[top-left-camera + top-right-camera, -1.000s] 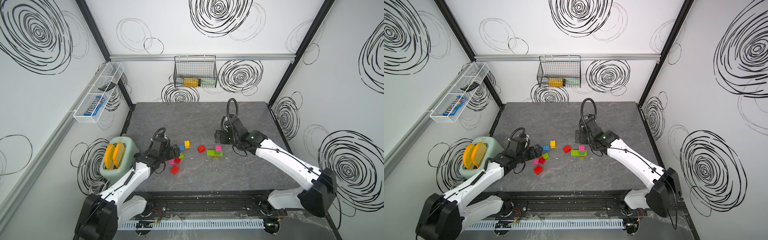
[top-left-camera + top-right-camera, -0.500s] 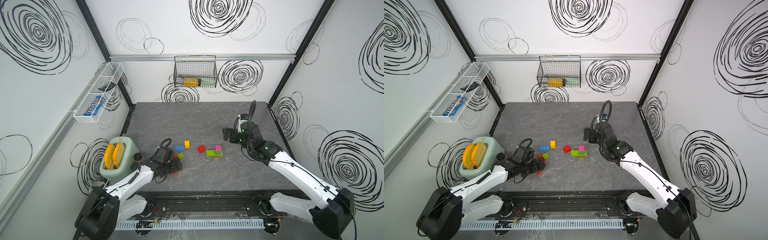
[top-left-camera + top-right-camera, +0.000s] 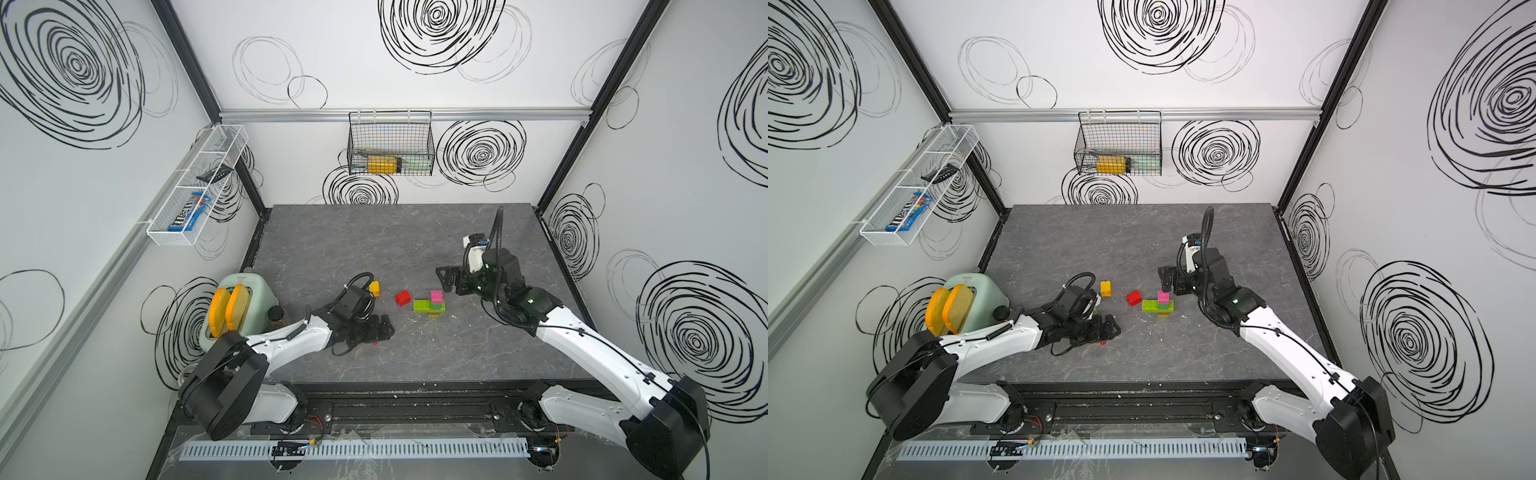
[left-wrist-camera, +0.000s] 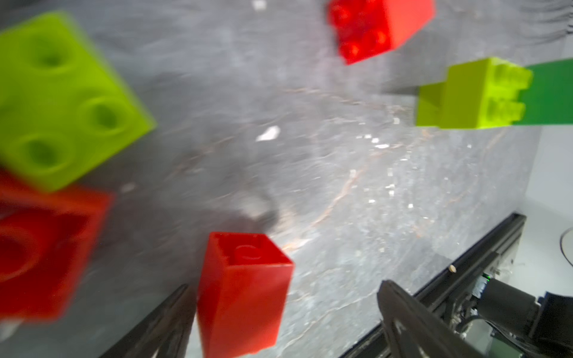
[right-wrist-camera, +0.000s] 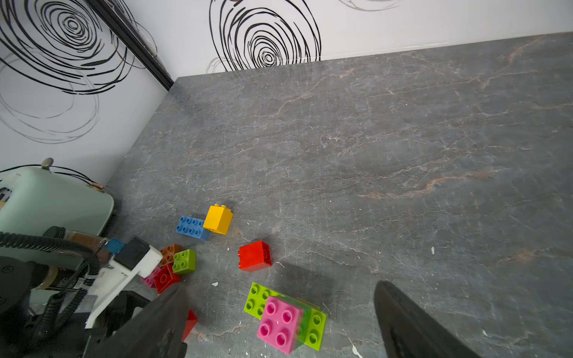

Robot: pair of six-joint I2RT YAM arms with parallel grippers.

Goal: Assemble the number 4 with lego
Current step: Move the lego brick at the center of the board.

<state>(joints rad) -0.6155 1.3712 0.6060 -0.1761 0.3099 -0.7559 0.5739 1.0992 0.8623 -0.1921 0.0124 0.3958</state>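
Observation:
The lego lies scattered on the grey table. A lime brick (image 3: 423,306) topped by a pink brick (image 3: 436,296) and a dark green one form a small stack; a red brick (image 3: 402,297) and a yellow brick (image 3: 374,287) lie to its left. My left gripper (image 3: 384,330) is open and low over the table. In the left wrist view a red brick (image 4: 245,294) stands between its fingers, close to one finger (image 4: 167,316) and apart from the other. My right gripper (image 3: 449,280) is open and empty, hovering behind the stack (image 5: 280,319).
A mint toaster (image 3: 245,291) stands at the table's left edge beside my left arm. Blue (image 5: 190,227), lime (image 5: 184,261), orange (image 5: 170,250), red (image 5: 166,278) and pink bricks cluster under that arm. A wire basket (image 3: 390,143) hangs on the back wall.
My left gripper has moved right and toward the table's front, away from the brick cluster, down around the single red brick. My right arm has swung back to the right, off the stack.

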